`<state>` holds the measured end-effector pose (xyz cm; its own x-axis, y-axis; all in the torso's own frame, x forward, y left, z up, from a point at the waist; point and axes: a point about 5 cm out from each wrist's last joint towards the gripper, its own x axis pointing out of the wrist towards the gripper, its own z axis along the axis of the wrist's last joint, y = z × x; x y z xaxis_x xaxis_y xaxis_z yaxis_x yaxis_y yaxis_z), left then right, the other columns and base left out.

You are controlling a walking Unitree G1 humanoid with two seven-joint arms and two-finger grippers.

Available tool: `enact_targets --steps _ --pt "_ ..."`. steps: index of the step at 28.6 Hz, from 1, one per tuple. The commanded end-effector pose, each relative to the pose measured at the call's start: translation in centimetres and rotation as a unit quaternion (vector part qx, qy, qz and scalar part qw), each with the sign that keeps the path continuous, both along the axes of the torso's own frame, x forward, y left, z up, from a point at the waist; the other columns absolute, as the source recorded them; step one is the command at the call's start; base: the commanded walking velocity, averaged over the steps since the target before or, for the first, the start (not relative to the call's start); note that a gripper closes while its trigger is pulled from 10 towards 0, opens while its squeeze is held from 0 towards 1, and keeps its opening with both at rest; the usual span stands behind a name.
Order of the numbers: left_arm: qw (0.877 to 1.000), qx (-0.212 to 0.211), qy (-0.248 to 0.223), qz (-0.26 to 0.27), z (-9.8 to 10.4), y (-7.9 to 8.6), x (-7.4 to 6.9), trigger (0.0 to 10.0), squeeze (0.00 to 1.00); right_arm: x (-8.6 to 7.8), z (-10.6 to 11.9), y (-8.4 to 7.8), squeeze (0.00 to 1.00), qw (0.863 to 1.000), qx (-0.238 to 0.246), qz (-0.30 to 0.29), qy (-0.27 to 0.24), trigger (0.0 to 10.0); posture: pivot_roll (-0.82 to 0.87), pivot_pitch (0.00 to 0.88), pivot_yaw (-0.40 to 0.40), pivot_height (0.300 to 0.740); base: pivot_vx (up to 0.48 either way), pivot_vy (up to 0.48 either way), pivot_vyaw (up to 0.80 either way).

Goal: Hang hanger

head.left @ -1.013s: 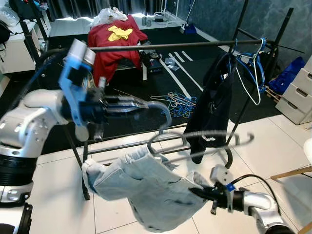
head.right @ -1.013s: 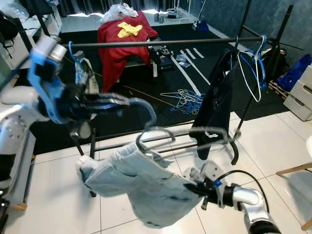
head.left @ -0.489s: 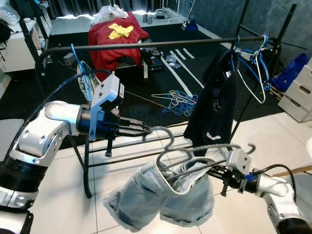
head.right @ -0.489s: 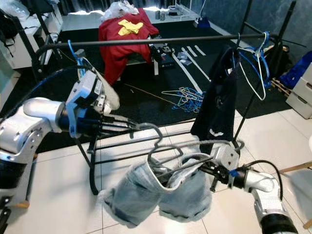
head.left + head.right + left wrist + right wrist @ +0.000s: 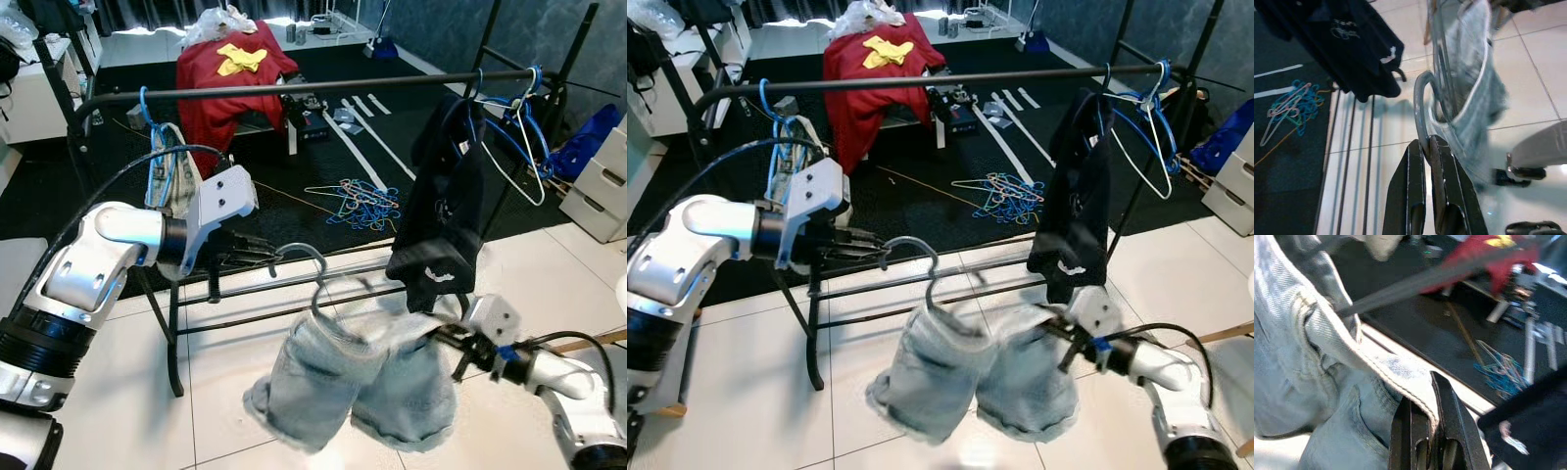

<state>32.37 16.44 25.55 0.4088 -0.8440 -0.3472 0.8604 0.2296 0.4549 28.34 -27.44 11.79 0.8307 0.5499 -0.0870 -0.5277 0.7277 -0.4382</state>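
No brand or readable writing shows: the black garment (image 5: pixel 438 211) hanging at the right end of the black clothes rail (image 5: pixel 294 88) carries a small white mark too small to read, and the red cloth (image 5: pixel 230 83) draped over a frame behind has only a yellow patch.

The grey metal hanger (image 5: pixel 312 269) carrying the light blue denim shorts (image 5: pixel 358 377) hangs in the air in front of the rack, below the top rail and not on it. The left end effector (image 5: pixel 269 257) has its black fingers pressed together on the hanger's hook; the left wrist view shows the grey hook pinched between the two fingers (image 5: pixel 1445 166), with the shorts' waistband just beyond. The right end effector (image 5: pixel 1065 343) is at the right side of the shorts; the right wrist view shows its fingers (image 5: pixel 1452 406) pinching the denim waistband, a detail the blurred head views leave unclear.

The head views alone take in the whole rack: blue and white wire hangers (image 5: pixel 519 127) at its right end, a blue hanger with a pale cloth (image 5: pixel 167 171) at its left end, and a heap of coloured wire hangers (image 5: pixel 358 206) on the dark carpet (image 5: pixel 294 176) behind. The shorts are motion-blurred, and the hanger's shoulders stick out of their open waistband. A white drawer unit (image 5: pixel 602 191) is cut off at the right edge.
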Motion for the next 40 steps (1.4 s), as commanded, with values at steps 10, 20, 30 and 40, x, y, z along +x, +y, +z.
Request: enact_targets --steps 10,20,30,40 --pt "0.999 0.036 0.002 0.002 0.2 2.2 -0.5 0.0 0.00 0.6 2.6 -2.6 0.00 0.986 0.048 -0.128 -0.098 0.0 -0.16 0.109 -0.009 0.740 0.000 0.000 0.00" --pt "0.999 0.040 -0.003 0.001 -0.9 0.8 -0.2 0.0 0.00 0.6 2.3 1.3 0.00 0.994 0.034 -0.017 -0.103 0.0 -0.17 0.094 -0.008 0.740 0.000 0.000 0.00" --pt "0.992 0.110 -0.062 0.028 1.2 2.1 0.7 0.0 0.00 0.3 -1.6 5.3 0.00 0.996 0.072 0.015 -0.041 3.3 -0.16 0.073 -0.009 0.740 0.000 0.000 0.00" --pt "0.969 0.226 -0.088 0.048 3.1 3.6 0.9 0.0 0.00 0.6 -3.9 9.1 0.00 0.995 0.081 0.059 0.006 10.0 -0.13 0.070 0.000 0.740 0.000 0.000 0.00"
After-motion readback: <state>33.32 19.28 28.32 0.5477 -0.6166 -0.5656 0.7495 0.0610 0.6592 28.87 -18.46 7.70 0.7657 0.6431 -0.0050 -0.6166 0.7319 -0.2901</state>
